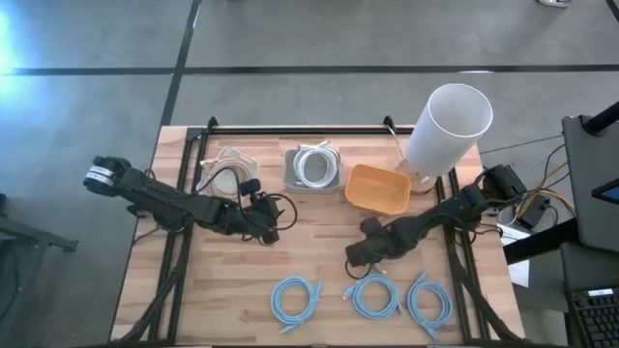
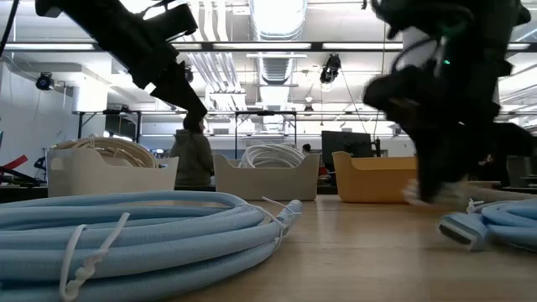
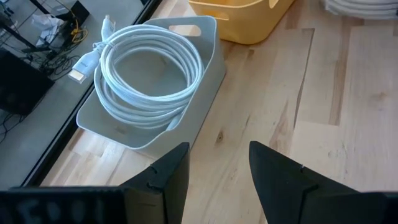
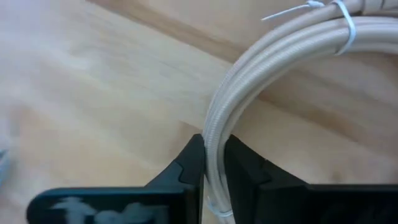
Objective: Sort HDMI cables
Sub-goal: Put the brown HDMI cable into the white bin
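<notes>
Three light-blue coiled cables (image 1: 295, 300), (image 1: 374, 296), (image 1: 428, 303) lie flat near the table's near edge. A white coil (image 3: 149, 62) lies in a grey bin (image 1: 311, 167). Beige coils fill a pale bin (image 1: 222, 170). The orange bin (image 1: 377, 189) shows nothing inside. My right gripper (image 4: 213, 146) hangs low over the table just beyond the blue coils and is shut on a beige coil (image 4: 273, 56), which its arm hides in the high view. My left gripper (image 3: 219, 155) is open above bare wood in front of the grey bin, touching nothing. My right gripper pinches the bundled strands of the beige coil's curved side (image 4: 214, 118) between its two fingers (image 4: 189, 163). The fingers lie across the strands. A white zip tie (image 4: 343, 22) binds the coil farther along. Whether the coil is lifted clear of the wood, I cannot tell.
A tall white cylinder (image 1: 447, 126) stands at the table's far right corner beside the orange bin. A black frame (image 1: 290, 129) runs along the table's far edge. Bare wood lies between the bins and the blue coils. A person (image 2: 193, 159) stands in the room beyond the table.
</notes>
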Controlling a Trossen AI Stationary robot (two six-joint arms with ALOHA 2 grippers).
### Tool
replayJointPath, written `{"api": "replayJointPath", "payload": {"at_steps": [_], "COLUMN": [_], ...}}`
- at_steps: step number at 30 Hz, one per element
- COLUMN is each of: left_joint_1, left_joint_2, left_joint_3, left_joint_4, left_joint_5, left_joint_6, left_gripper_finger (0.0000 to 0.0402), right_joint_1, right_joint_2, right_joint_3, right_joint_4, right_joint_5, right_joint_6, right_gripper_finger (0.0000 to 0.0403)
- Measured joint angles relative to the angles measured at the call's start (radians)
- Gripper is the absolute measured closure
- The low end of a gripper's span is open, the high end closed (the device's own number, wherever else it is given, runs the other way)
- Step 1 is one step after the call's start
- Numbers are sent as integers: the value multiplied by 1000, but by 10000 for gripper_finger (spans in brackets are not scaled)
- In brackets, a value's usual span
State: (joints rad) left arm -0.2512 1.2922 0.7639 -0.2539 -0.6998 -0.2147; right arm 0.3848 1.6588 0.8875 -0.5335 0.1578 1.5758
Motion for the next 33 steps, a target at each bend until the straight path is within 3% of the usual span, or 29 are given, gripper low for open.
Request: {"api": "replayJointPath", "payload": {"at_steps": [8, 19, 25, 33], "left_joint_1": [1, 0, 0, 0], "left_joint_2": [0, 0, 0, 0], "left_joint_3": [0, 0, 0, 0], "left_joint_4": [0, 0, 48, 360], "left_joint_5": [0, 12, 117, 355], "left_joint_6": [-3, 1, -42, 93], "left_gripper_finger": [229, 229, 229, 229], "right_joint_1": [11, 1, -32, -79], "right_joint_2": [-1, -3, -3, 7], "right_joint_3": [142, 341, 333, 250], "right_joint_4": [76, 81, 101, 226], "right_joint_5": [90, 276, 453, 444], "right_joint_6": [-361, -1086, -1151, -1252], "right_gripper_finger": [366, 365, 365, 365]}}
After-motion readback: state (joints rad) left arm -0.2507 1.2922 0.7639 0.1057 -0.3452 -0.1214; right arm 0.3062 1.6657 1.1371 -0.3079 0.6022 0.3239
